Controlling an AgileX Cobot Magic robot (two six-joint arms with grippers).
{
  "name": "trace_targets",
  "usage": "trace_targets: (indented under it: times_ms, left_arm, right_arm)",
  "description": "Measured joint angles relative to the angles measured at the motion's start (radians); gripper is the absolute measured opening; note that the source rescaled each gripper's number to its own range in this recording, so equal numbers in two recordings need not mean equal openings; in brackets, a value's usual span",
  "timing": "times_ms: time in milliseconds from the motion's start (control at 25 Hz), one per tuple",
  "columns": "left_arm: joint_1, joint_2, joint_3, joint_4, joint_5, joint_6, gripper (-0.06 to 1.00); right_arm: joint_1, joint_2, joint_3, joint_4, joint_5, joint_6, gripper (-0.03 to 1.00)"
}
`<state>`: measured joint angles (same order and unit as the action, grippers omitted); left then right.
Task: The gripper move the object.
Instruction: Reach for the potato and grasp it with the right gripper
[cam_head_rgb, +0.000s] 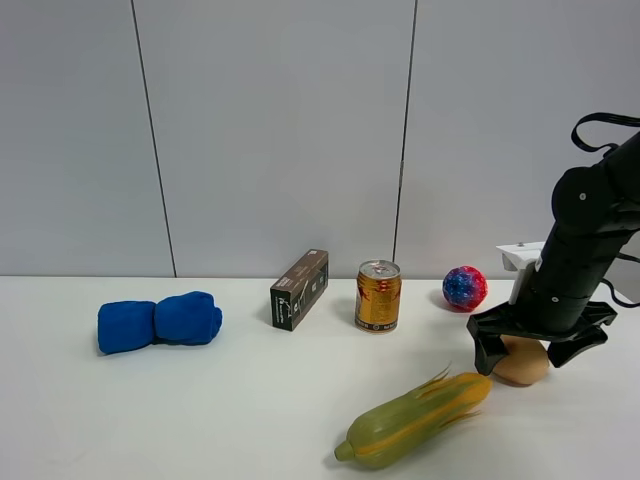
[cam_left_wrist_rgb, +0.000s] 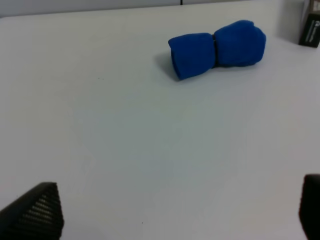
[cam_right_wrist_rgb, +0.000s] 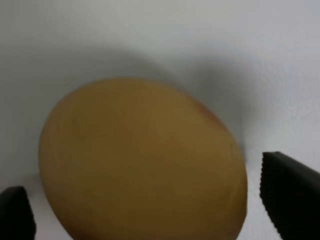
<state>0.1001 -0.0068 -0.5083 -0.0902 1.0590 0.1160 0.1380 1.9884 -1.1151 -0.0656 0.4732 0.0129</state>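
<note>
The tan-orange potato (cam_head_rgb: 522, 363) lies on the white table at the right, just right of the corn cob's tip. My right gripper (cam_head_rgb: 530, 352) is directly over it, open, one finger on each side. In the right wrist view the potato (cam_right_wrist_rgb: 140, 160) fills the frame between the two black fingertips (cam_right_wrist_rgb: 290, 192), which stand apart from it. My left gripper (cam_left_wrist_rgb: 180, 212) is open and empty above bare table; only its two fingertips show at the frame's lower corners. The left arm is out of the exterior view.
A green-yellow corn cob (cam_head_rgb: 415, 418) lies front centre. A red-blue speckled ball (cam_head_rgb: 464, 288) sits behind the potato. A gold can (cam_head_rgb: 378, 296), a dark box (cam_head_rgb: 299, 289) and a blue rolled cloth (cam_head_rgb: 158, 321) (cam_left_wrist_rgb: 216, 48) stand in a row to the left.
</note>
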Motion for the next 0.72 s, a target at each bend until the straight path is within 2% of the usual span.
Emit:
trace_targets:
  times_ms: [40, 200, 280, 720]
  left_arm:
    - [0.0, 0.0, 0.0, 0.0, 0.0, 0.0, 1.0]
    - [0.0, 0.0, 0.0, 0.0, 0.0, 0.0, 1.0]
    - [0.0, 0.0, 0.0, 0.0, 0.0, 0.0, 1.0]
    - [0.0, 0.0, 0.0, 0.0, 0.0, 0.0, 1.0]
  right_arm:
    - [0.0, 0.0, 0.0, 0.0, 0.0, 0.0, 0.87]
    - [0.0, 0.0, 0.0, 0.0, -0.002, 0.001, 0.62]
    - [0.0, 0.0, 0.0, 0.0, -0.002, 0.001, 0.54]
    - [0.0, 0.0, 0.0, 0.0, 0.003, 0.001, 0.27]
